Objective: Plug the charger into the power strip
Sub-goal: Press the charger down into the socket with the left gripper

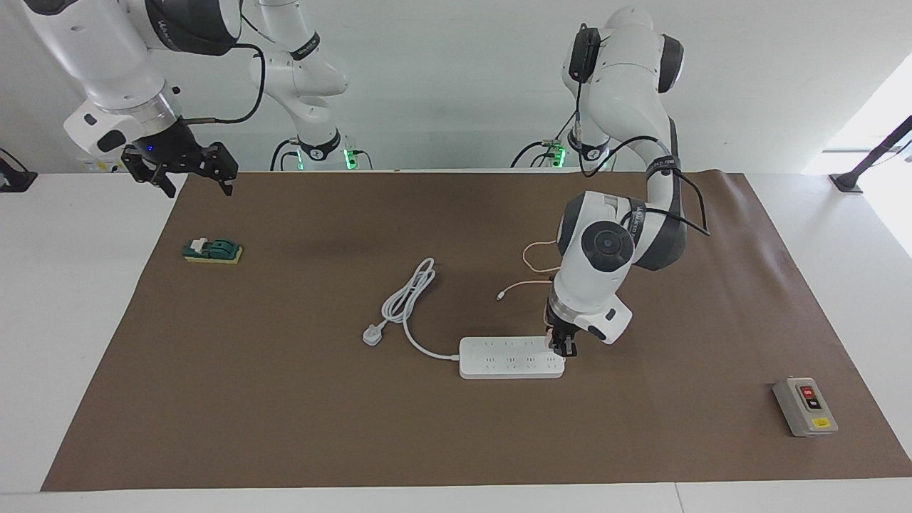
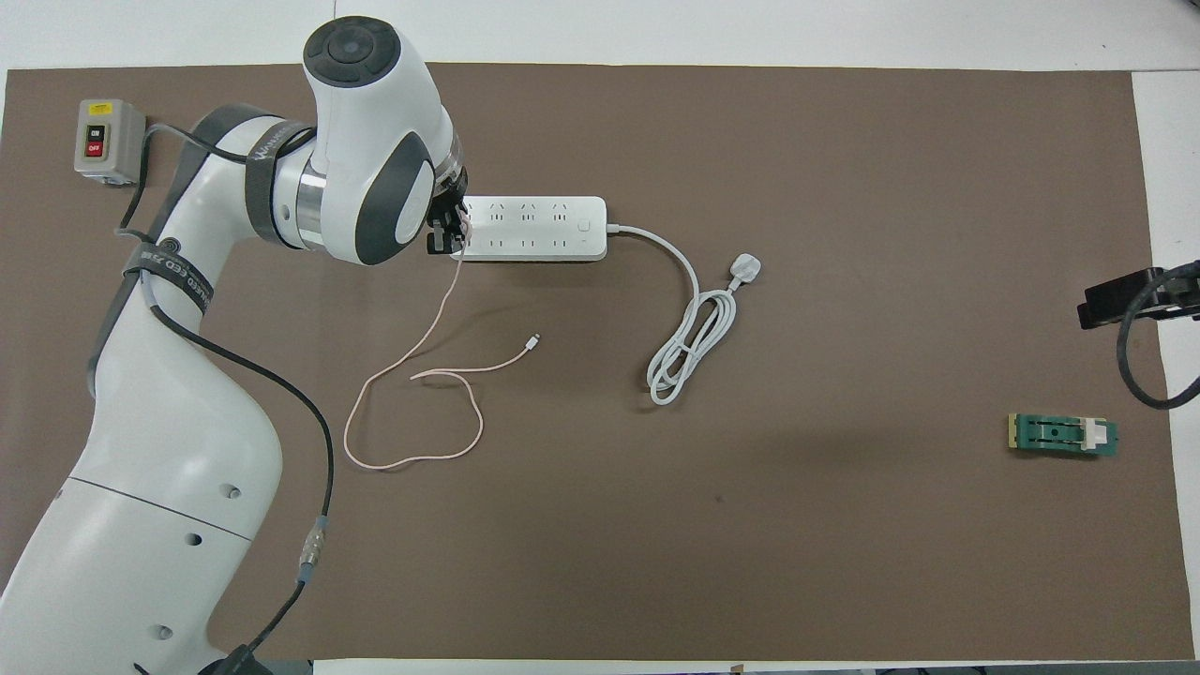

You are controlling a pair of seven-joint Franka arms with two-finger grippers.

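Left end effector [image 1: 561, 347] clamped on the charger [image 2: 463, 225], poised at the power strip's [image 1: 509, 358] end socket, roughly four o'clock from worktop centre in the facing view. Seemingly not fully seated; pressing home remains. Right end effector [image 1: 187, 173] open, waiting at ten o'clock.

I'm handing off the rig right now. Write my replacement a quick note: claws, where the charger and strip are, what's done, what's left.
Left claw: shut on the charger, down at the power strip, at its end toward the left arm's end of the table.
Right claw: open, waiting in the air over the mat's edge at the right arm's end.
The pink cable trails over the mat toward the robots.
Done: charger picked up and brought to the strip.
Left: whether it is fully seated cannot be told; press home, let go, withdraw.
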